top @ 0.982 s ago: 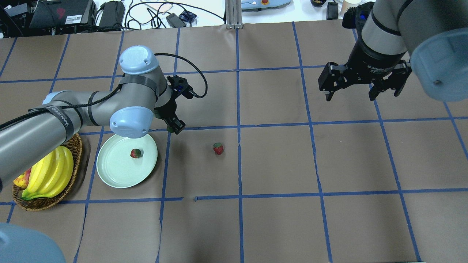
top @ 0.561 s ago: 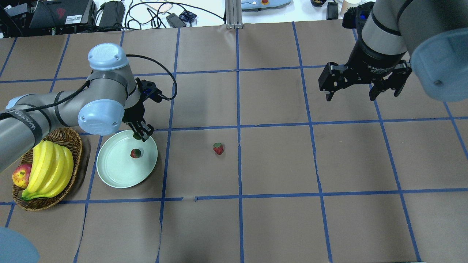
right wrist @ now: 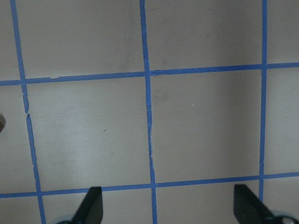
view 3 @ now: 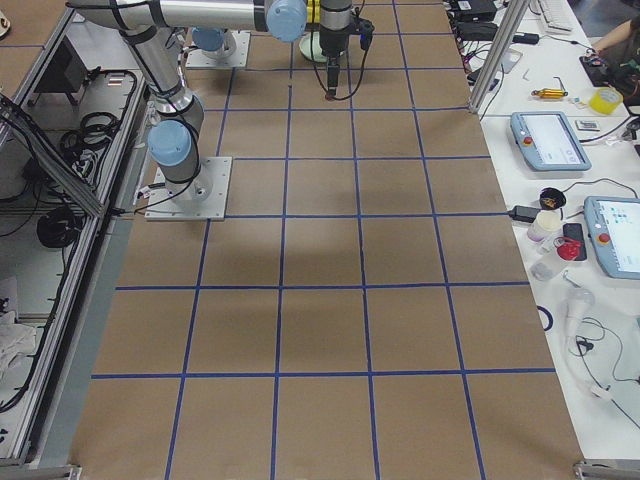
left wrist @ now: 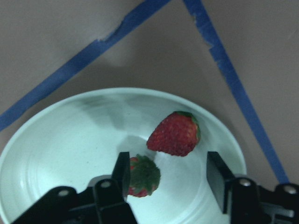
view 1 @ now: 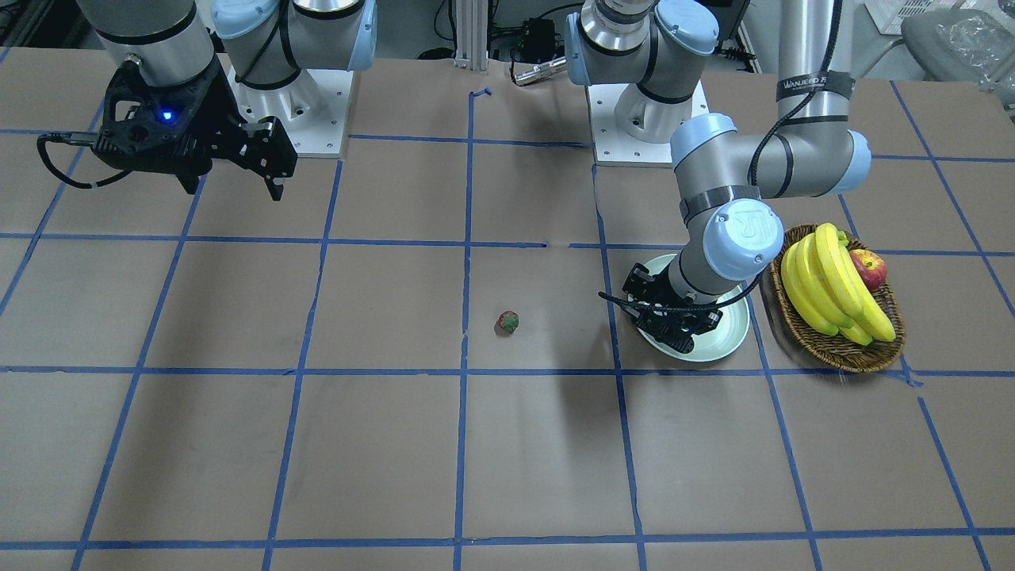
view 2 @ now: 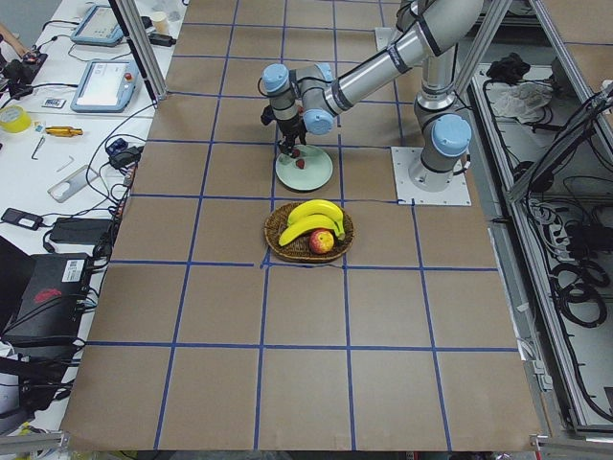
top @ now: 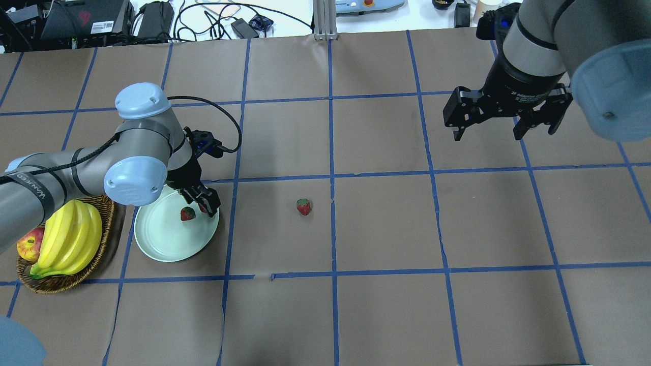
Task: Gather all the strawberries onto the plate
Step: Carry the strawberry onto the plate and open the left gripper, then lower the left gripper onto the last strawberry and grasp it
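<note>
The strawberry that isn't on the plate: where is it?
In the overhead view the loose strawberry lies on the table near its middle, right of the plate and just left of a blue tape line.

You are working in a robotics lab. Your surface (top: 386,223) is papered brown and gridded with blue tape (top: 330,152). Industrial arms are bolted to white mounting plates (view 1: 325,119). Teach pendants (view 3: 548,140), a screwdriver (view 3: 550,95) and power adapters (top: 152,20) lie on side benches. An aluminium framing post (top: 325,20) stands at the surface's edge.
</note>
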